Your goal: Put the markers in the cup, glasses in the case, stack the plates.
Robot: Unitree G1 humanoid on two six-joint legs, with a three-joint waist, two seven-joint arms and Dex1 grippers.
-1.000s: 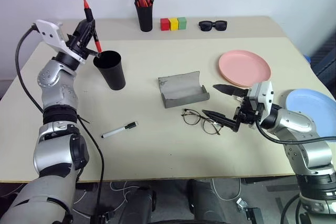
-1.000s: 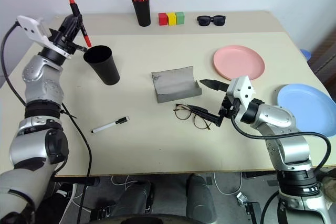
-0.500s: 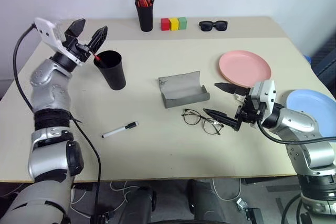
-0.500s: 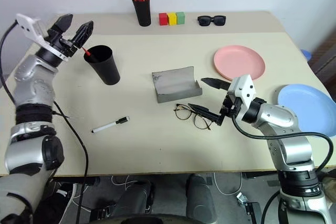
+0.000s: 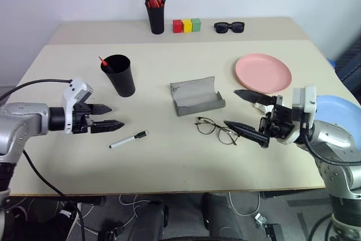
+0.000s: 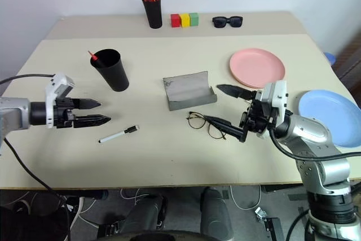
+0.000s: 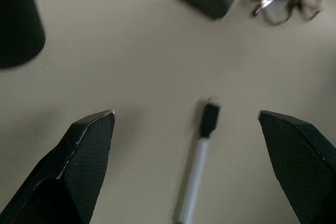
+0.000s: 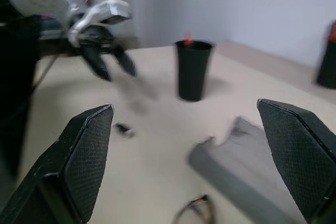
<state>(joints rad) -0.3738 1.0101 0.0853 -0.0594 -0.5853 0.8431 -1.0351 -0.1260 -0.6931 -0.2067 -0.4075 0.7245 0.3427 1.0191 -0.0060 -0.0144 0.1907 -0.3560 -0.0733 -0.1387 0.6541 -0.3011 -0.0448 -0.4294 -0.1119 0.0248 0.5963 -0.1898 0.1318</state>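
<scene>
One red-capped marker (image 5: 104, 61) now standing in the cup (image 5: 119, 75), tip showing above the rim, released within the last second. White-bodied marker (image 5: 128, 139) lying flat on the table (image 5: 169, 162), just ahead of the left gripper (image 5: 107, 115), dropped from the cup to table level, wide open and empty. Glasses (image 5: 216, 130) resting beside the open case (image 5: 197, 97), not yet inside; right gripper (image 5: 248, 112) wide open, empty, barely shifted, hovering at the lenses. Pink plate (image 5: 263, 73) and blue plate (image 5: 340, 113) well apart, unstacked. Judged: first marker done, second likely next.
</scene>
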